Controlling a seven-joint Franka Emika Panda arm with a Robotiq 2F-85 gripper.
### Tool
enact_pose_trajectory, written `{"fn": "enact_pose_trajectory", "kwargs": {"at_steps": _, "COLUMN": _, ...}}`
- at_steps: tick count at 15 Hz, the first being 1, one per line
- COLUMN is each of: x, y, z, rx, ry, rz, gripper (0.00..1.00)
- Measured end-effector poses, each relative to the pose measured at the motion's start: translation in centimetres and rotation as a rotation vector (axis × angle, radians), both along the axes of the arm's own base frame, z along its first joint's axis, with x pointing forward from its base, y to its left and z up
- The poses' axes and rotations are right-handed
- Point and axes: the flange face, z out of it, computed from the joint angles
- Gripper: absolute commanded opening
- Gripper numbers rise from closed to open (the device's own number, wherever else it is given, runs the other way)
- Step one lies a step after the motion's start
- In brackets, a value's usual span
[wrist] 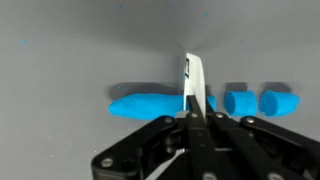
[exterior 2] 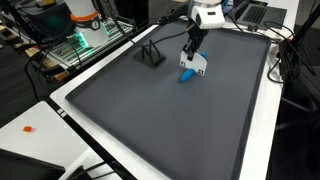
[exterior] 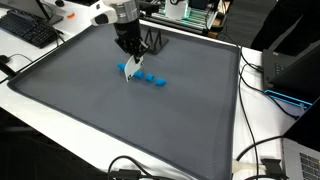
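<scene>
My gripper (wrist: 197,120) is shut on a thin white blade (wrist: 195,78) that stands on edge across a blue dough roll (wrist: 145,104) on the grey mat. Two short cut blue pieces (wrist: 240,101) (wrist: 278,101) lie to the right of the blade, in line with the roll. In both exterior views the gripper (exterior: 128,52) (exterior 2: 192,48) hangs straight down over the blue dough (exterior: 124,69) (exterior 2: 187,76), with the white blade (exterior: 131,68) (exterior 2: 200,64) below its fingers. The cut pieces (exterior: 153,78) trail away across the mat. The spot where blade meets dough is in view below the fingers.
A large dark grey mat (exterior: 120,120) (exterior 2: 150,120) covers the white table. A small black wire stand (exterior: 152,42) (exterior 2: 150,53) sits near the mat's far edge. A keyboard (exterior: 30,30), cables (exterior: 255,160) and a laptop (exterior: 303,158) lie around the mat.
</scene>
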Motion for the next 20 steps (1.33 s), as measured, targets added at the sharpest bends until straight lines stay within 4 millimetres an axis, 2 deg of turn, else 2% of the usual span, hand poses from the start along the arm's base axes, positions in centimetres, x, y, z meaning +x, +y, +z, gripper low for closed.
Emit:
{"fn": "enact_pose_trajectory", "kwargs": {"at_steps": 9, "x": -0.13, "y": 0.46, "z": -0.57, "rx": 0.015, "ry": 0.012, "rz": -0.006, "gripper": 0.01}}
{"fn": "enact_pose_trajectory", "kwargs": {"at_steps": 20, "x": -0.12, "y": 0.53, "z": -0.16, "rx": 0.014, "ry": 0.011, "rz": -0.006, "gripper": 0.01}}
